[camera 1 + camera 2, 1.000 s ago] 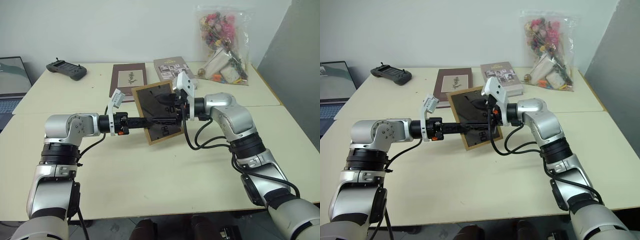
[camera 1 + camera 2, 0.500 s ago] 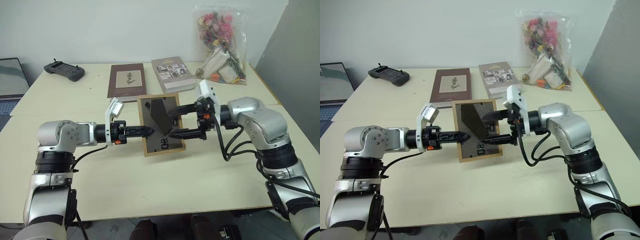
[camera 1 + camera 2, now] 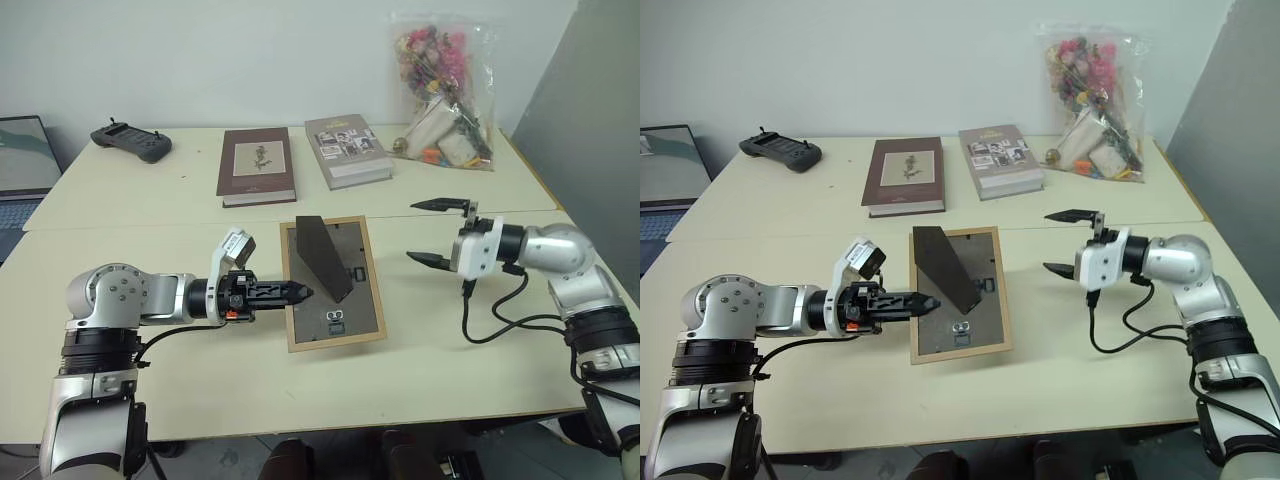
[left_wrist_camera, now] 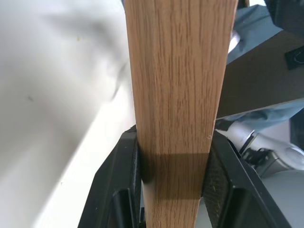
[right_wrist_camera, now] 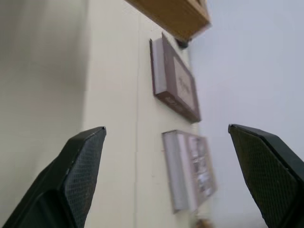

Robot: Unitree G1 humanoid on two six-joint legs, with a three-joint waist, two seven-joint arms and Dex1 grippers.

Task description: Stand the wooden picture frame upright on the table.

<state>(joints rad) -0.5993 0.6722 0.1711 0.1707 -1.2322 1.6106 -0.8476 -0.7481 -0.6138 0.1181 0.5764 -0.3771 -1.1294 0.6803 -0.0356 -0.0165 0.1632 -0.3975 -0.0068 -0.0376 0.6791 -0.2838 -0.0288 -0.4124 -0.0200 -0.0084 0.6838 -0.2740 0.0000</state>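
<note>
Left gripper [image 3: 300, 292]: clamped on the left edge of the wooden picture frame [image 3: 333, 283]; in the left wrist view both black pads [image 4: 127, 175] press the light-wood edge between them.
Frame: back panel faces the head camera, its dark fold-out stand [image 3: 322, 256] swung out from the panel; bottom edge looks to be at the table [image 3: 400, 385], though contact cannot be told for sure.
Right gripper [image 3: 432, 231]: fingers spread wide, holding nothing, well apart from the frame's right edge.
Beyond the grippers: a maroon hardcover book [image 3: 258, 165] and a grey hardcover book [image 3: 347, 150] lie side by side on the table, past the frame.
Far right corner: a clear bag of dried flowers [image 3: 443, 90].
Far left: a black handheld controller [image 3: 131, 141], and a laptop [image 3: 22, 170] at the table's edge.
</note>
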